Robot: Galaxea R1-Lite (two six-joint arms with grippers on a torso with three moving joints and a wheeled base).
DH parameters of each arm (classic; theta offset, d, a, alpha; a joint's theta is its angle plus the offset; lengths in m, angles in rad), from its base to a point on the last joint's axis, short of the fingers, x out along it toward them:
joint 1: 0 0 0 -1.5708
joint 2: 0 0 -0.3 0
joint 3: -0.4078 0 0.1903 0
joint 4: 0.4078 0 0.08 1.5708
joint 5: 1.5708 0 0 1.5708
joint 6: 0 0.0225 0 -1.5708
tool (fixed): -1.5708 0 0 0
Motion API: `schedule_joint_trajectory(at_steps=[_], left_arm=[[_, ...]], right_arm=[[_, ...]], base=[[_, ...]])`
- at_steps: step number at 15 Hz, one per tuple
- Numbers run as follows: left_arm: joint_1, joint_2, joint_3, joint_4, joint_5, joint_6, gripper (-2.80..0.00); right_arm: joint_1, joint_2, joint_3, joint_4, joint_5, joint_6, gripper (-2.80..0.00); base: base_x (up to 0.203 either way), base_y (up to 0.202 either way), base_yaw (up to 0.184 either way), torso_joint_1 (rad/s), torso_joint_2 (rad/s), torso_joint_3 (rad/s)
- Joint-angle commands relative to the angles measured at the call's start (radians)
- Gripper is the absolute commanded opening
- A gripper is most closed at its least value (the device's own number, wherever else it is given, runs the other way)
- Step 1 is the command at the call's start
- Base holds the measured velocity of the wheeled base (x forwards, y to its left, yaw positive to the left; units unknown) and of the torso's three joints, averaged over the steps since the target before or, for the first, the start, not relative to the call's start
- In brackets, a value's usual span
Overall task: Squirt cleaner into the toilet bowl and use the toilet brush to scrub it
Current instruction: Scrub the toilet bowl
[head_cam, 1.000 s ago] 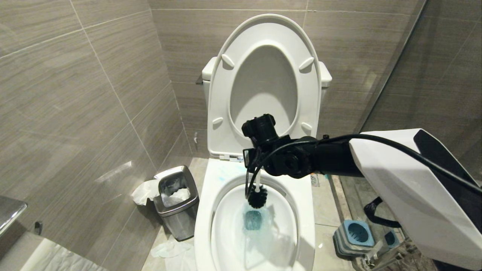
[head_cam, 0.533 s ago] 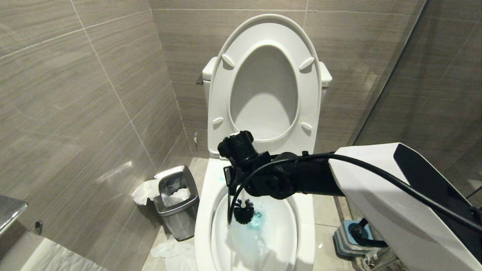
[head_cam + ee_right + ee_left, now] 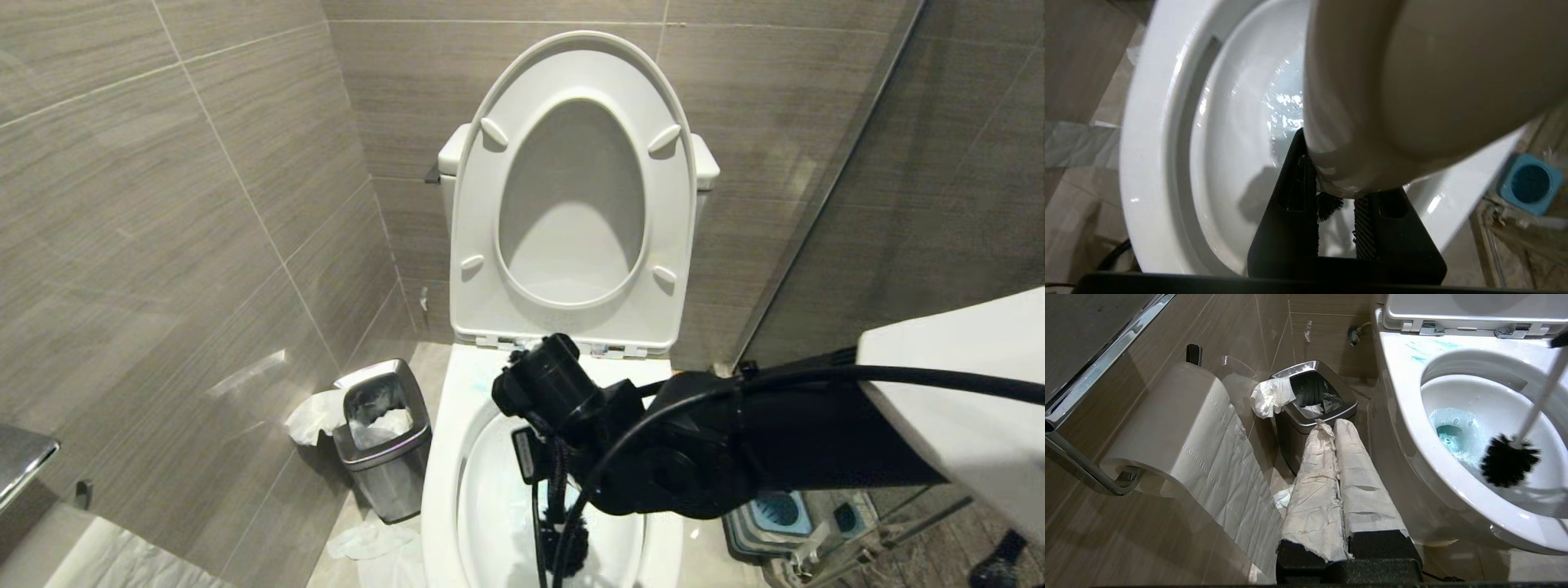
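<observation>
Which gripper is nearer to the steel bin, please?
The left. The left gripper points at the steel bin close by; the right gripper holds the toilet brush over the bowl.

The right arm [image 3: 735,457] hides most of the toilet brush [image 3: 563,545]; the toilet bowl's [image 3: 445,490] front is cut off.

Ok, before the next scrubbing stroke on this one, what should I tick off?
1. Brush gripped by the right end effector: ok.
2. Bristles below the rim of the toilet bowl: ok.
3. Cleaner in the bowl: ok, turquoise pool at the bottom.
4. Bristles pressing on the porcelain: cannot tell.
5. Seat raised out of the way: ok.
6. Left end effector shut, beside the bin, clear of the bowl: ok.
</observation>
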Motion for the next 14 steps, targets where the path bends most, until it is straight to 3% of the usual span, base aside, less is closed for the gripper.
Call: schedule_joint_trajectory(at_steps=[1,7,14], left_arm=[[0.000,0.002,0.002,0.000,0.000,0.000,-2.80],[0.000,0.002,0.002,0.000,0.000,0.000,-2.80],[0.000,0.002,0.003,0.000,0.000,0.000,-2.80]], right_arm=[[-0.028,-0.121,0.121,-0.002,-0.003,0.014,-2.80],[-0.187,-0.122,0.127,-0.073,-0.017,0.006,-2.80],[-0.269,0.155,-0.299,-0.063,-0.023,-0.012,-2.80]], base=[[0.000,0.000,0.000,0.000,0.00,0.000],[0.000,0.000,0.000,0.000,0.00,0.000],[0.000,0.000,0.000,0.000,0.00,0.000]])
